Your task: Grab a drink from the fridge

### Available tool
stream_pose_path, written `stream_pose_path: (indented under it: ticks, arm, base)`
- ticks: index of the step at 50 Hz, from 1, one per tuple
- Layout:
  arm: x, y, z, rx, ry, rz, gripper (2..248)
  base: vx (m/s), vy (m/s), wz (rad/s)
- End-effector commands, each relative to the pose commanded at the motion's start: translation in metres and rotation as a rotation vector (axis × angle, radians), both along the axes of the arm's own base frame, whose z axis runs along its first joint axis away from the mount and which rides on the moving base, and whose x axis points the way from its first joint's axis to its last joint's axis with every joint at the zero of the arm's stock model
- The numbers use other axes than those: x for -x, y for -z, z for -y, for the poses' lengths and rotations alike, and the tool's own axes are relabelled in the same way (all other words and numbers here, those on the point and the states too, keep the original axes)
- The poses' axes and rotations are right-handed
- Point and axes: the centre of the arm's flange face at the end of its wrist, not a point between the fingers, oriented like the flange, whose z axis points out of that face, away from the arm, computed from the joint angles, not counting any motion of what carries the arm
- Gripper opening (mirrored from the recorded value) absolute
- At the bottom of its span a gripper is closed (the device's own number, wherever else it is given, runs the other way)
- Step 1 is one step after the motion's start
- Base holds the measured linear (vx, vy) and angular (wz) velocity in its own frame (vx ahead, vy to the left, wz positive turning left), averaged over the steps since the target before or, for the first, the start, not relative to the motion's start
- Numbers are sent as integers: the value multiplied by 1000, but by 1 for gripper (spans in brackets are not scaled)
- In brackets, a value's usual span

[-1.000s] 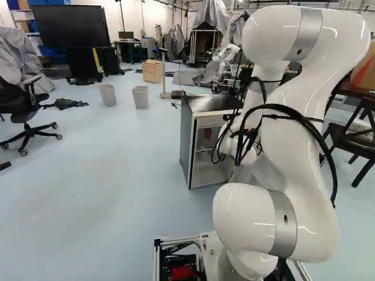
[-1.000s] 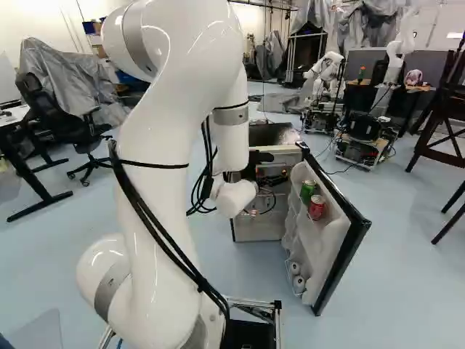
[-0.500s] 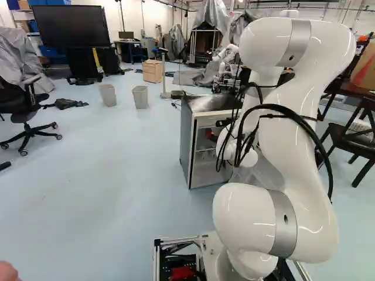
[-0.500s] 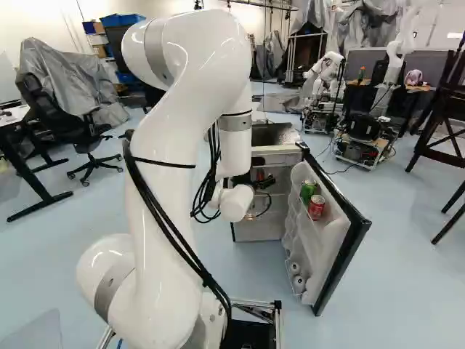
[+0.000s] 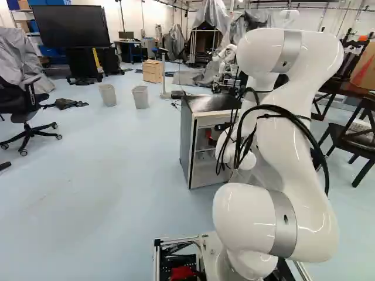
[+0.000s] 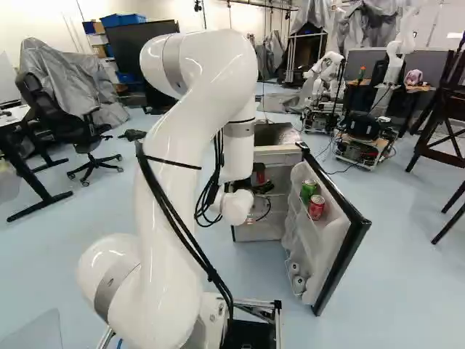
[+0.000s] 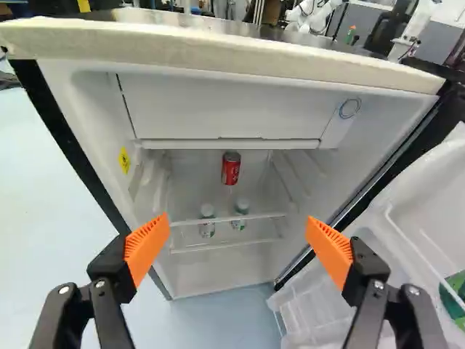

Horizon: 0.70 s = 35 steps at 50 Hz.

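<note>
Standing inside the fridge (image 7: 218,52): white-lettered red can (image 7: 231,168).

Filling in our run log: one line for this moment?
gripper open | fridge door open | red can inside, ahead of gripper, ungripped | two bottles also inside

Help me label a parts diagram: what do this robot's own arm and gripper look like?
The glossy white arm, all rounded segments, has silver-grey bands and looping black cables. The black, two-fingered gripper has ribbed orange pads and small silvery screws.
</note>
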Motion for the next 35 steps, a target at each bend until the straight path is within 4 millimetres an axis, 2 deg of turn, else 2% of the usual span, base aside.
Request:
stream_pose_path:
  ticks: [35]
  arm:
    - [-5,42,2,-21,0,-56,247]
  base:
    - [0,0,0]
